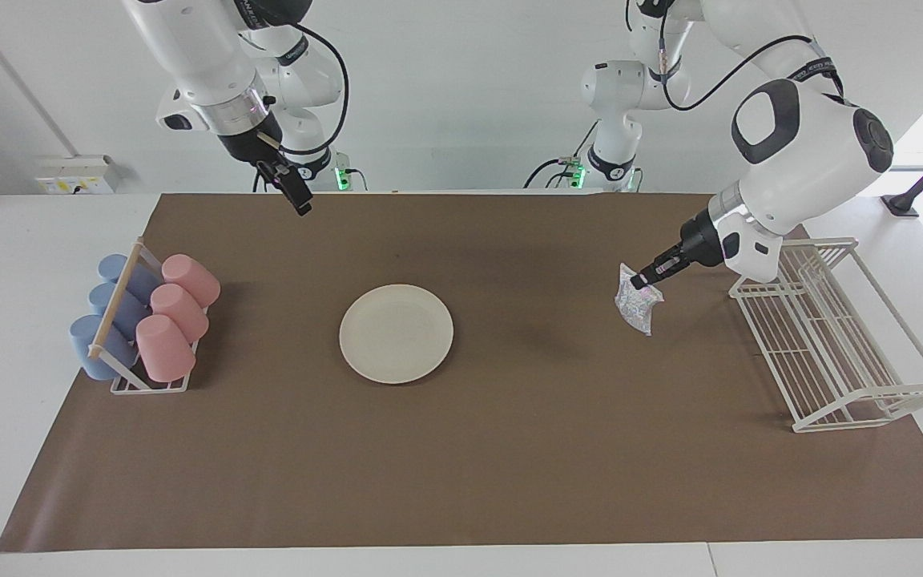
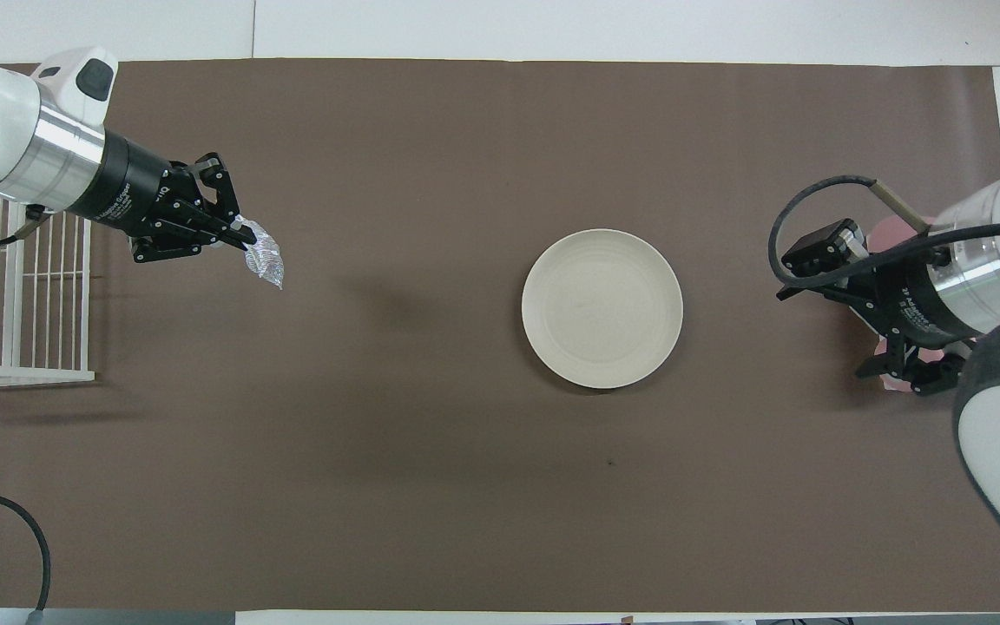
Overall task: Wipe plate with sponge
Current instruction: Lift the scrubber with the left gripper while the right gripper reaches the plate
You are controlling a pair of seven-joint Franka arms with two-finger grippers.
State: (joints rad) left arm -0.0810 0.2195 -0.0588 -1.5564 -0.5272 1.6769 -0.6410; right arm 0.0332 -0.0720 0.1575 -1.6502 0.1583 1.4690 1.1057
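One plate [image 1: 396,333] lies mid-table on the brown mat [image 1: 509,465]. One sponge [image 1: 637,303] hangs pinched in the shut left pincer [image 1: 639,282], over bare mat between plate and wire rack [image 1: 830,344]. Six cups [image 1: 145,316] (three pink, three blue) sit racked beside the plate. The right pincer [image 1: 299,200] hangs open.

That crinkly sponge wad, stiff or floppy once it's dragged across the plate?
Probably floppy: the sponge droops below the left tool, pinched at one corner only. Likely very light, since it looks thin and see-through. It may crumple or fold on the plate rather than press flat, so wiping contact could be patchy.
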